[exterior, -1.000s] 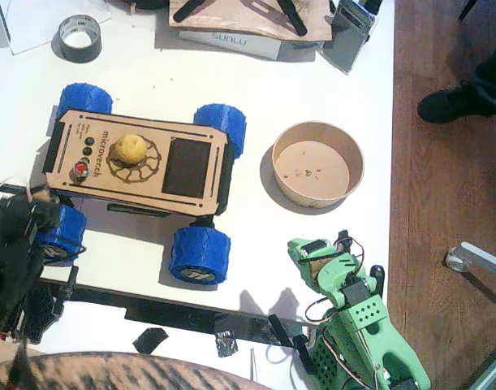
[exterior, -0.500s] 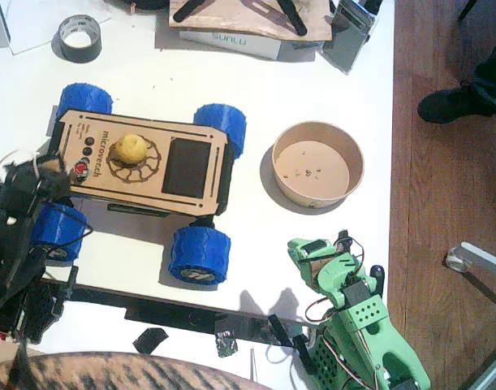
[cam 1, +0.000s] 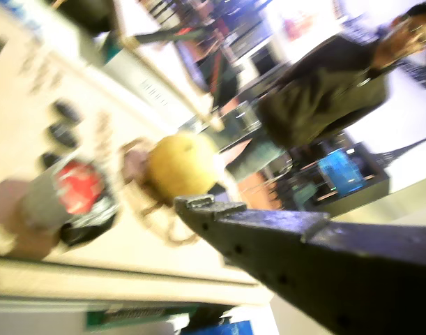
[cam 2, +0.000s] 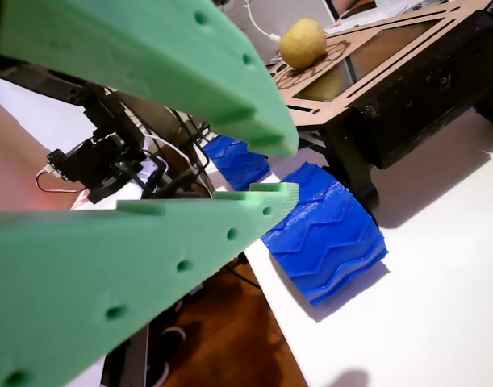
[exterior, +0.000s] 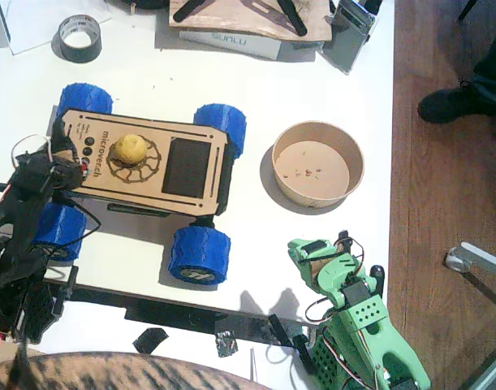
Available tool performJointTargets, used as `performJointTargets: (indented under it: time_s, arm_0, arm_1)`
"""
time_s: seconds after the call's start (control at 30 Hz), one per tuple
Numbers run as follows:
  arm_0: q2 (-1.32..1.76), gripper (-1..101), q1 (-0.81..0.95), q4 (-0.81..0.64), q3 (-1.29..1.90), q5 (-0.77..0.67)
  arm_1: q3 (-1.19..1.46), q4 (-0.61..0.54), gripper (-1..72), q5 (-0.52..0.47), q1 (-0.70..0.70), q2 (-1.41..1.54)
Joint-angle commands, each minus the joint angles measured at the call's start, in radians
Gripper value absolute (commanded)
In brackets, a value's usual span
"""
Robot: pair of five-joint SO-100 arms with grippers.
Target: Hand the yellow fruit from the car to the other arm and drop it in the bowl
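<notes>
Small pale-yellow fruit (exterior: 131,149) sits on the light-wood, blue-wheeled car (exterior: 142,158). Black left hand (exterior: 59,166) at the car's end (spread: cannot tell). Green right hand (exterior: 306,253) slightly open, holding nothing.

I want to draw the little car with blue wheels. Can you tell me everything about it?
The car is a flat, pale wooden board on four chunky blue ridged wheels, standing on the white table. On top are a black panel, a round engraved pattern, dark lettering and small buttons. The yellow fruit sits on the pattern. The black left gripper hovers at its button end.
</notes>
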Motion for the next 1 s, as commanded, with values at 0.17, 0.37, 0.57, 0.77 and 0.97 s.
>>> performJointTargets:
  time_s: [0.17, 0.37, 0.57, 0.77, 0.97]
  arm_0:
    - [-0.204, 57, 0.038, -0.098, -0.163, 0.008]
    - [-0.333, 56, 0.067, -0.051, -0.327, 0.072]
    - [-0.436, 61, 0.091, -0.052, -0.423, 0.077]
    - [-0.509, 61, 0.092, -0.044, -0.482, 0.078]
    - [-0.566, 61, 0.104, -0.048, -0.514, 0.080]
  arm_1:
    - [-0.029, 0.015, -0.1, 0.008, -0.011, 0.006]
    - [-0.031, 0.017, -0.1, 0.006, -0.011, 0.006]
    - [-0.031, 0.017, -0.1, 0.006, -0.011, 0.006]
    - [-0.031, 0.017, -0.1, 0.006, -0.011, 0.006]
    - [-0.032, 0.017, -0.1, 0.006, -0.011, 0.006]
